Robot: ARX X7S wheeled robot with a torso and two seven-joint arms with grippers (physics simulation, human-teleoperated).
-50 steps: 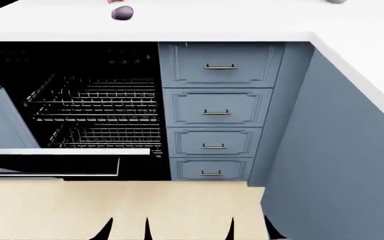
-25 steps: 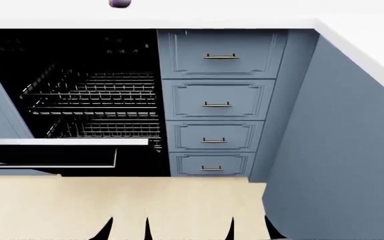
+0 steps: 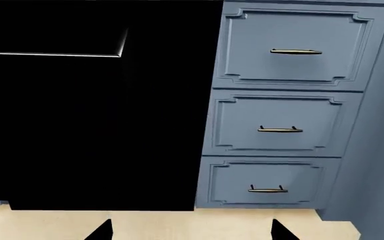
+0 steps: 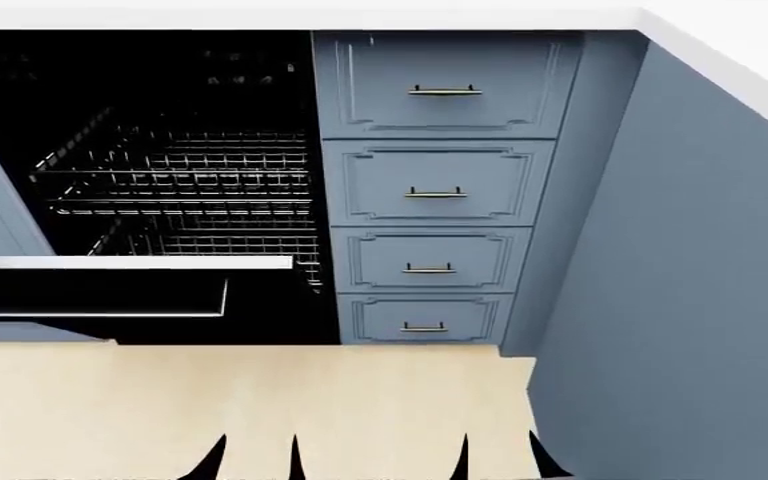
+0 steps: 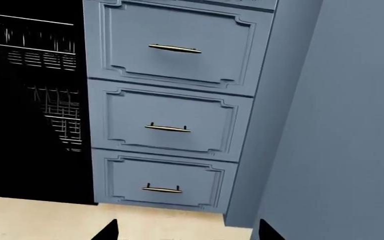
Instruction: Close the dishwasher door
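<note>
the approach is the step in hand, i judge: the wide glossy black dishwasher door with its silver edge strip [image 4: 124, 285] lies dropped open low at the left of the head view, the wire dish racks [image 4: 184, 190] exposed behind it. no arm touches it. only dark tips show at each wrist view's edge, so i cannot tell how the fingers stand. next, a hand must get under the door and lift. blue-grey panelled drawer fronts with brass handles [image 4: 435, 190] stand beside it, under a white bench [image 4: 704, 45], above a pale wood floor [image 4: 291, 400].
</note>
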